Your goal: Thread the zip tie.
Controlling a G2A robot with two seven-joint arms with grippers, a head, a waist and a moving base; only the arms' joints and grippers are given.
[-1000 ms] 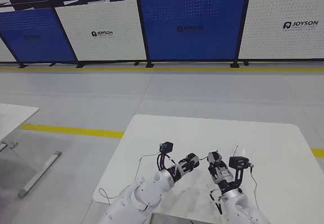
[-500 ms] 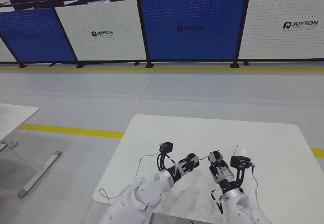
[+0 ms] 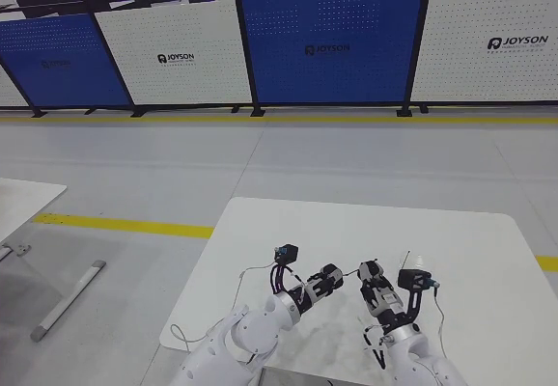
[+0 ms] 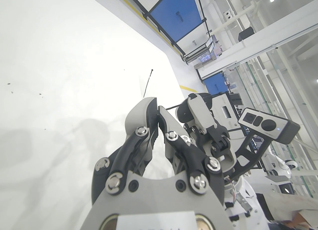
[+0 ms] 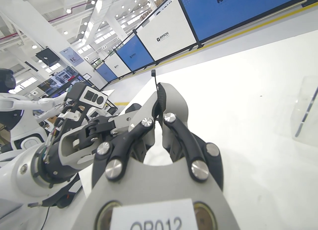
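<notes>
The left gripper (image 4: 158, 108) is clamped on the zip tie's (image 5: 153, 73) tail, the right gripper (image 5: 159, 86) on its head end, both above the table (image 3: 289, 232); alignment is judged in hand, the tail, seemingly unthreaded, to be steered into the head.

Print on the fence panels and a wrist label

A dark logo with one word beside it stands on each white panel (image 3: 176, 58) and, fainter, on each blue panel (image 3: 329, 48) of the fence beyond the desk (image 3: 289, 232). A white label (image 5: 155, 221) at the base of the right tool (image 5: 159, 89) carries large dark letters and digits, their lower part cut off by the edge. A hanging poster (image 5: 71, 57) far back seems to bear small print, too small to read.
</notes>
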